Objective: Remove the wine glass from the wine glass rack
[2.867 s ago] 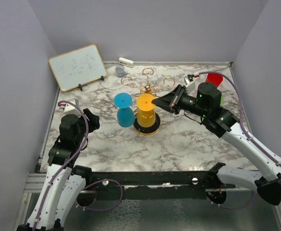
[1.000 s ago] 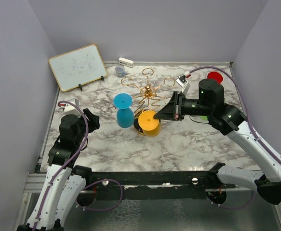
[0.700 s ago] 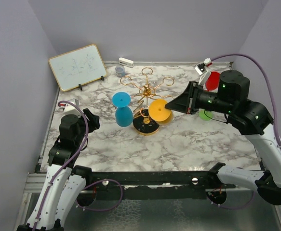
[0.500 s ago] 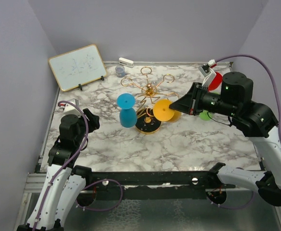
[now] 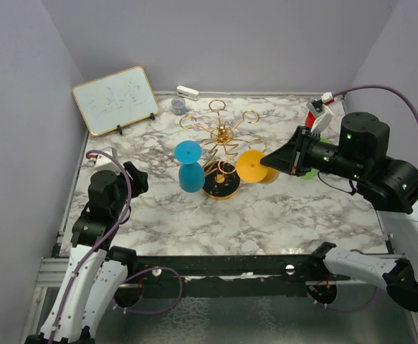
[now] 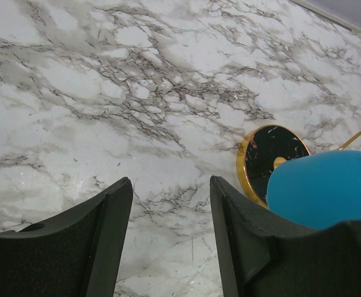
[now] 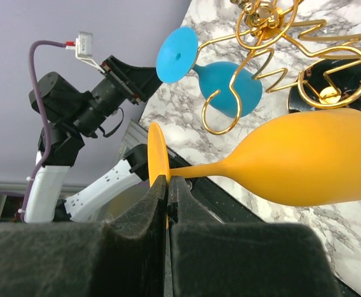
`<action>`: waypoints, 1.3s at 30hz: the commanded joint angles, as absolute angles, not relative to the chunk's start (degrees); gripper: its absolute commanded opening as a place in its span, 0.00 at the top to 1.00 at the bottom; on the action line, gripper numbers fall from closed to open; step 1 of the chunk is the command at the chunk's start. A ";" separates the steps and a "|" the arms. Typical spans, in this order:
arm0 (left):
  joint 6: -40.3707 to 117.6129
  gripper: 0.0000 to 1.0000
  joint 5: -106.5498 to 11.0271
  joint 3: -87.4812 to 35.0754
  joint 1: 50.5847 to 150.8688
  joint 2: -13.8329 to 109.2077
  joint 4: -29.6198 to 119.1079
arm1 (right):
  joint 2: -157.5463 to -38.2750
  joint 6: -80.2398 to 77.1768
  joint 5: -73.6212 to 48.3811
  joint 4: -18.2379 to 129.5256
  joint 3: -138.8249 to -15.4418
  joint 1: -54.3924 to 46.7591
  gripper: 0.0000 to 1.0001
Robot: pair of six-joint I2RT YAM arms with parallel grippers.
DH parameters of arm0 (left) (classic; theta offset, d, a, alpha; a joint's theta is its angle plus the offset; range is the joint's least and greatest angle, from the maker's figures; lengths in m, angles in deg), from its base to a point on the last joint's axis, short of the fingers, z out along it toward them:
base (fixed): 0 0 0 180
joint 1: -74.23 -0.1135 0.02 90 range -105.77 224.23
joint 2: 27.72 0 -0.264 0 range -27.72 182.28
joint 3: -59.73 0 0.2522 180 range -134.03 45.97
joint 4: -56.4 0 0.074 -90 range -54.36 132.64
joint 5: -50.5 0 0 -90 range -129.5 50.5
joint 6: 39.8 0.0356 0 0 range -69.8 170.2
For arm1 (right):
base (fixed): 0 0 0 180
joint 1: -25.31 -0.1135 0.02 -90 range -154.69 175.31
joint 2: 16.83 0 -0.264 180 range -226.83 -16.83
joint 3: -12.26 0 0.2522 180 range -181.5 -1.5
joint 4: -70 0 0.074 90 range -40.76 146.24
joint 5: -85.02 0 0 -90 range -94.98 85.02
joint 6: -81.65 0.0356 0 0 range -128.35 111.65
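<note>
The right gripper (image 7: pixel 169 185) clamps the foot rim of the orange plastic wine glass (image 7: pixel 304 156), just beside the gold wire wine glass rack (image 5: pixel 221 135); the left gripper (image 6: pixel 168 210) gapes empty. Pull sideways, level, clear of the rack and the blue plastic glass (image 5: pixel 189 166)

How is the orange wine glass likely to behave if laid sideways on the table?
It would probably roll in an arc: the orange wine glass has a round bowl and a round foot. Pinched only at the foot's rim by the right gripper, it may pivot.
</note>
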State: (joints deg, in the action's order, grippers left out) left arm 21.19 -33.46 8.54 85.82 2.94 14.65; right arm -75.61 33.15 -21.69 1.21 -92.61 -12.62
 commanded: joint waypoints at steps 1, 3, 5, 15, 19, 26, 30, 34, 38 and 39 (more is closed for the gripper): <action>20.84 0.44 -33.54 9.05 85.65 2.51 15.30 | -75.54 31.30 -15.42 -3.73 -98.09 -12.74 0.99; 20.81 0.44 -33.61 9.05 85.61 2.55 15.32 | -76.21 30.39 -11.96 -6.17 -100.81 -12.70 0.99; 20.83 0.44 -33.63 9.05 85.61 2.53 15.34 | -77.01 29.03 -8.63 -8.23 -103.78 -12.74 0.99; 20.26 0.44 -35.32 9.01 85.65 2.36 16.57 | -82.55 10.31 -4.16 5.27 -104.27 -12.74 0.99; 15.91 0.44 -40.13 6.76 85.64 2.63 17.98 | -83.85 -1.77 -5.46 22.13 -98.14 -12.75 0.99; 5.41 0.43 -47.03 -5.67 85.65 3.27 19.05 | -84.18 -17.04 -14.28 39.79 -90.50 -12.79 0.99; -2.71 0.42 -52.64 -10.31 85.65 3.59 23.69 | -81.47 -21.65 -21.03 48.52 -84.91 -12.83 0.99; -12.82 0.35 -61.28 -10.81 85.63 5.72 31.29 | -81.14 -25.68 -27.62 51.49 -84.02 -12.92 0.99; -25.41 0.30 -69.03 -7.83 85.64 8.19 42.87 | -79.88 -31.51 -32.30 54.27 -80.68 -14.01 0.99; -28.49 0.29 -70.39 -6.65 85.65 8.72 46.01 | -78.77 -32.52 -33.11 56.53 -78.82 -14.40 0.99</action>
State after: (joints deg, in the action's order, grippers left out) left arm -12.19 -59.16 -9.87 85.82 5.97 32.09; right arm -81.58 -24.20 -24.84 47.64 -83.54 -12.97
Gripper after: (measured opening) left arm 0.697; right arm 0.012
